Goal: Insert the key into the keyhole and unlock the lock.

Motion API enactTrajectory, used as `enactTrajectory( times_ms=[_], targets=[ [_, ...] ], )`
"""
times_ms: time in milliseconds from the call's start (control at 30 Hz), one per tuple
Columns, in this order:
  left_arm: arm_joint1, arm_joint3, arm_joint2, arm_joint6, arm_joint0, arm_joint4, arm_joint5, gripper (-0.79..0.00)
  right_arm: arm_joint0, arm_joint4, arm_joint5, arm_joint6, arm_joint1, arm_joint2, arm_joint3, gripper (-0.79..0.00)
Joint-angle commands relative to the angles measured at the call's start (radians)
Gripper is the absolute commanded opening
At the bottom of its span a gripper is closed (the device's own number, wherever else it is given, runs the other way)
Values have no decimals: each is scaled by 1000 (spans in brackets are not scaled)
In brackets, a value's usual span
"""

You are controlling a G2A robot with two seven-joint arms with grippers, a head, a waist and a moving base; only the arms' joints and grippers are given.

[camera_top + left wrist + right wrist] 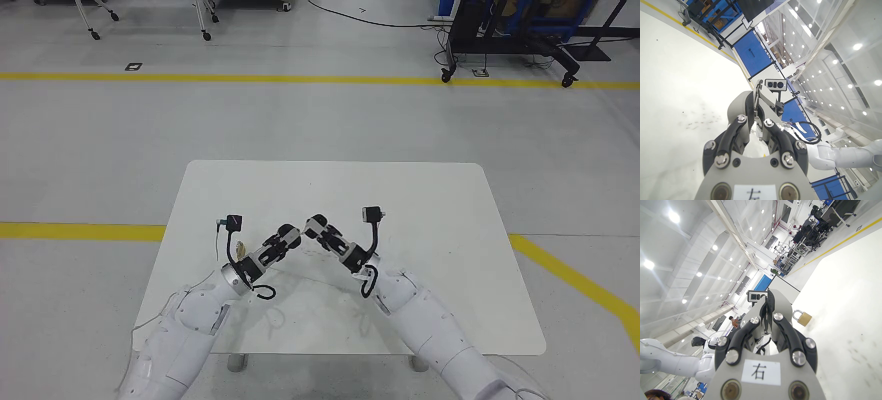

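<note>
Above the white table (420,200), left gripper (755,91) and right gripper (769,298) meet tip to tip, both claws narrow, the left pinching what looks like the key (756,100). The padlock (804,318) rests loose on the table; best to steady it before inserting

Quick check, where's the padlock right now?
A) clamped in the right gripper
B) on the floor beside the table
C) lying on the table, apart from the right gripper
C: the right wrist view shows the brass padlock lying on the white table, just past the right gripper and not touching it.
</note>
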Motion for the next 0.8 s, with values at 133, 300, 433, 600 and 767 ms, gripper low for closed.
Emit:
enactTrajectory(
  times_ms=[133,300,433,600,767],
  targets=[
    [0,2,1,-6,-2,-6,-6,-628,-2,-2,0,1,-1,4,-1,-785],
    [0,2,4,-13,-2,-11,-9,-680,-3,5,1,13,-4,-1,-2,-785],
    [-1,2,12,-14,-3,-8,-7,-683,1,11,1,16,-7,-4,6,-785],
    [-1,3,15,-14,-4,-6,-5,-690,7,10,2,20,-9,-3,10,-785],
    [-1,3,15,-11,-4,-9,0,-785,7,5,3,20,-10,-2,7,-785]
  ],
)
